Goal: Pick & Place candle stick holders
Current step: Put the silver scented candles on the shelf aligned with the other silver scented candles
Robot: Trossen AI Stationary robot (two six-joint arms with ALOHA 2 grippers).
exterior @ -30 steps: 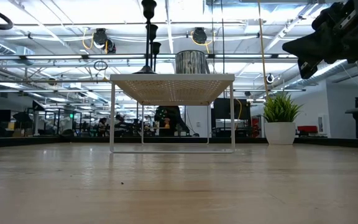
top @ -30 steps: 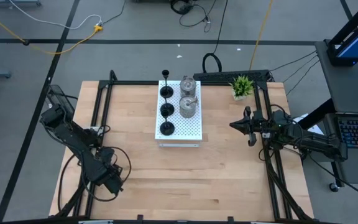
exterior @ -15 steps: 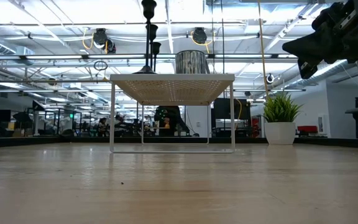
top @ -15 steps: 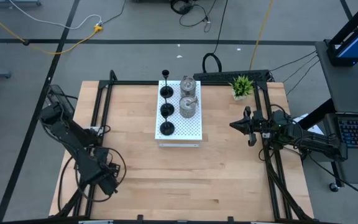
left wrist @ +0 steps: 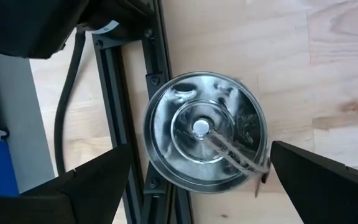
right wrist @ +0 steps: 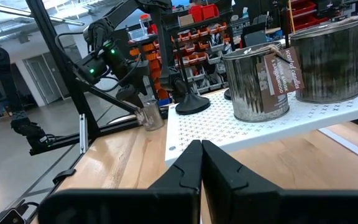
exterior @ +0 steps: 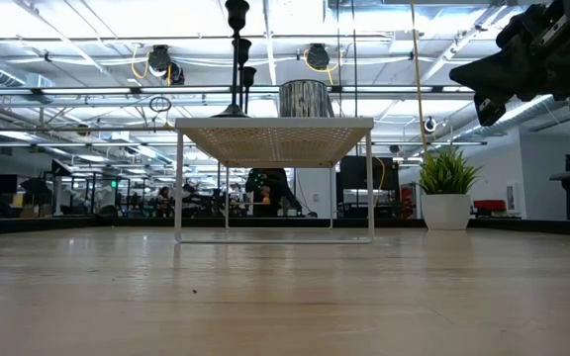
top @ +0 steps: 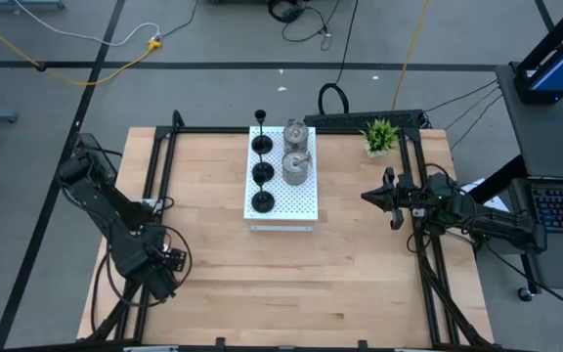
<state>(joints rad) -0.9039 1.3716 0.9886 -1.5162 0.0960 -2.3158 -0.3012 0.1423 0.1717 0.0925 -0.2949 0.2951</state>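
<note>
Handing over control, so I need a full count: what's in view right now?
black holders: three, black, in a row on the board's left side
silver holders: three, silver; two on the board's right side, one at the table's left edge
board: one, white, mid-table toward the far side
plant: one, green in a white pot, far right corner
table: one, light wood
left hand: open, fingers either side of the third silver holder
right hand: shut, empty, at the table's right side
</note>
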